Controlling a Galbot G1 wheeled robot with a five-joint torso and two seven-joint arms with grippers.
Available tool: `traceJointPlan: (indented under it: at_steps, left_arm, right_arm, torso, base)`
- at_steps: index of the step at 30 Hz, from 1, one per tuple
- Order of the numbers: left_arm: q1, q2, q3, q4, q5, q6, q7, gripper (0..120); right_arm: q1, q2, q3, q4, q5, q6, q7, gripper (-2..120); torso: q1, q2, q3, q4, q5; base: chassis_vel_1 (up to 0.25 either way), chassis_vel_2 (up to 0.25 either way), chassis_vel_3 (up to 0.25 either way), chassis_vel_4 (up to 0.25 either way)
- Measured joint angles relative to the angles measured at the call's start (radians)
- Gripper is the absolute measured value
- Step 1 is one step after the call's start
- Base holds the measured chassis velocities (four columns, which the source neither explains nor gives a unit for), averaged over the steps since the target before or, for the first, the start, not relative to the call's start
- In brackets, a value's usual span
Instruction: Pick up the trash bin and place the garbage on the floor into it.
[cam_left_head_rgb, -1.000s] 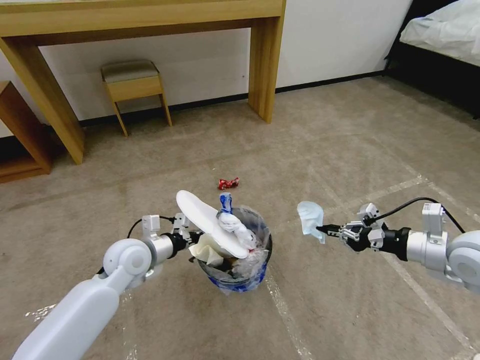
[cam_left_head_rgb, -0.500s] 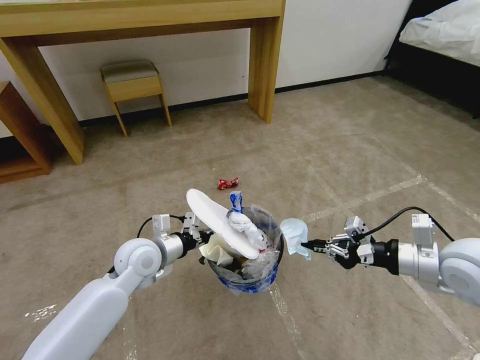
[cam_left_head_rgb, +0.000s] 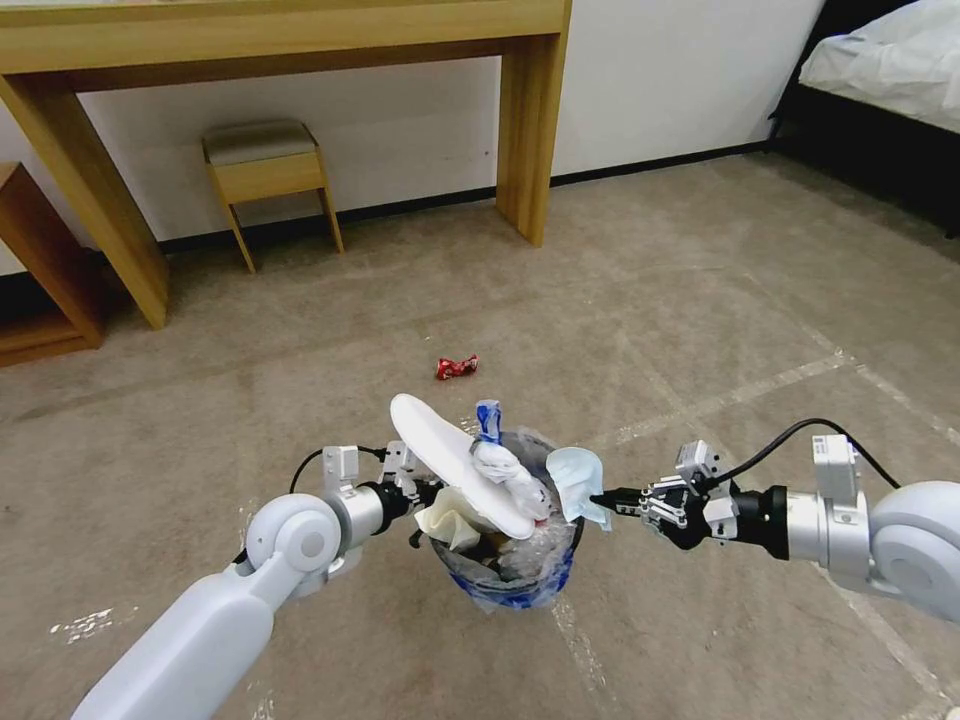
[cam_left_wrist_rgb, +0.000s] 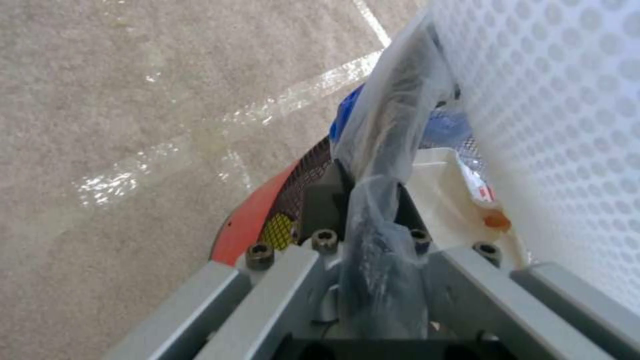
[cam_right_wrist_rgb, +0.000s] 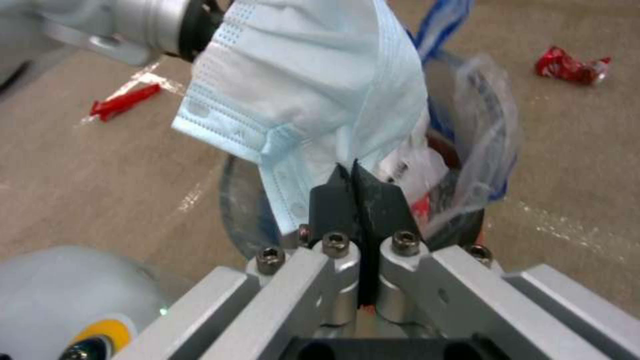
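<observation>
Two grippers meet at the trash bin (cam_left_head_rgb: 515, 575), which hangs above the carpet in the near middle of the scene, clear of the floor. The left gripper (cam_left_head_rgb: 425, 492) is clamped on the bin's left rim, its fingers (cam_left_wrist_rgb: 320, 210) pinching the grey mesh wall and the clear plastic liner (cam_left_wrist_rgb: 383, 165) together; the red base (cam_left_wrist_rgb: 250, 220) shows below them. The bin is heaped: a flat white slipper sole (cam_left_head_rgb: 455, 465) lies slanted across its top, sticking out past the left rim, with a knotted white-and-blue plastic bundle (cam_left_head_rgb: 500, 465) resting on it and a tan paper bowl (cam_left_head_rgb: 450, 518) wedged beneath. The right gripper (cam_left_head_rgb: 605, 498) reaches in from the right, jaws pressed tight on the edge of a pale-blue face mask (cam_right_wrist_rgb: 310, 95), which hangs right at the bin's right rim, partly over the opening. One red crumpled wrapper (cam_left_head_rgb: 457, 367) lies on the carpet farther off, beyond the bin. Another red wrapper (cam_right_wrist_rgb: 123, 100) lies on the floor in the right wrist view.
</observation>
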Motion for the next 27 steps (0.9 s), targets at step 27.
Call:
traceJointPlan:
  at_steps: [27]
  left_arm:
    - [0.007,-0.033,0.066,-0.042,-0.019,0.010,-0.018,1]
  right_arm:
    - [0.038,0.101,-0.076,-0.062,-0.083,0.016,0.036,0]
  torso:
    - [0.000,0.000,0.000,0.0001,0.0000]
  base:
    - [0.000,0.000,0.000,0.000]
